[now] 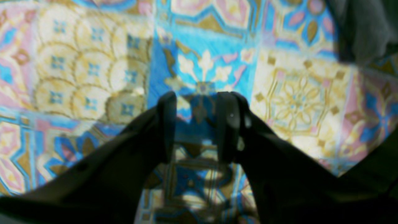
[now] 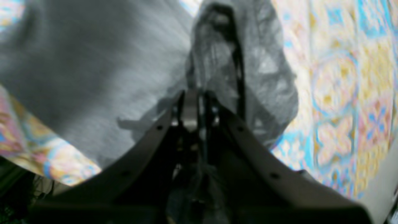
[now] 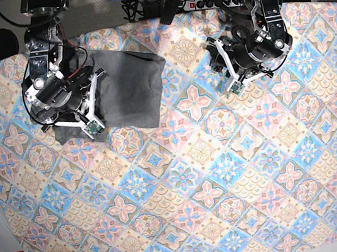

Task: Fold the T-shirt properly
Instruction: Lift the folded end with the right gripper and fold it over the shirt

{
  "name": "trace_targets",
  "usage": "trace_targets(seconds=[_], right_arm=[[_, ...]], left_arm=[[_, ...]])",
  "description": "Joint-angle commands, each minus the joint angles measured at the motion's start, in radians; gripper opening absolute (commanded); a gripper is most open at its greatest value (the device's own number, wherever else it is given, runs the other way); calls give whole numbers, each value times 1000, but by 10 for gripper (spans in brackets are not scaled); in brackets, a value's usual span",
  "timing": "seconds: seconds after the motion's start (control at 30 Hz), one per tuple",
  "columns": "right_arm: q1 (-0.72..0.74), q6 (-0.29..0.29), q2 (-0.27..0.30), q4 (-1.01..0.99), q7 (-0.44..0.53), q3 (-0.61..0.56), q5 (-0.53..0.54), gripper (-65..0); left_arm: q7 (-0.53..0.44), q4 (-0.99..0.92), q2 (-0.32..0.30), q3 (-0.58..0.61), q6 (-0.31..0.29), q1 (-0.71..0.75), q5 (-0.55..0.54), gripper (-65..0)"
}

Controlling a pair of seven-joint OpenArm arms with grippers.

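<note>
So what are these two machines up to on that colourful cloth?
A two-armed robot is folding a grey T-shirt on a tile-patterned cloth. The right tool is shut on a bunch of the shirt's fabric. The left tool is open and holds nothing, over bare patterned cloth beside the shirt. The shirt looks partly folded.

One grey T-shirt (image 3: 126, 88), one tile-patterned cloth (image 3: 189, 180), two grippers: left (image 3: 214, 56), right (image 3: 94, 81)
</note>
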Motion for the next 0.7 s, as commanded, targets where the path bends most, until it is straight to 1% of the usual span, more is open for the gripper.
trace_targets(seconds=[0.0,0.13,0.17,0.3,0.4,0.47,0.53,0.6,0.67], right_arm=[[22,-3,7,24,12,-23,-1,-628],[23,-3,9,24,23,-194,-1,-628],[25,-3,9,24,39,-231,-1,-628],[29,-3,7,23,98,-351,-1,-627],[62,-3,10,15,98,-457,1,-627],[77,-3,10,7,95,-491,1,-626],[88,-3,10,-3,93,-495,2,-604],[100,-3,10,-11,92,-498,4,-565],[100,-3,10,-13,92,-500,4,-509]], left_arm=[[-15,1,-4,-1,-2,-9,6,-443],[-15,-69,-3,-1,-2,-48,44,-446],[-15,-83,-3,-2,-2,-58,52,-446],[-15,-92,-1,-1,-2,-67,62,-446],[-15,-92,-1,-2,-2,-71,62,-446],[-15,-92,-1,-2,-2,-71,62,-444],[-15,-92,-1,-1,-2,-71,62,-443],[-15,-92,-3,-1,-2,-71,62,-443],[-15,-92,-3,-1,-2,-71,62,-443]])
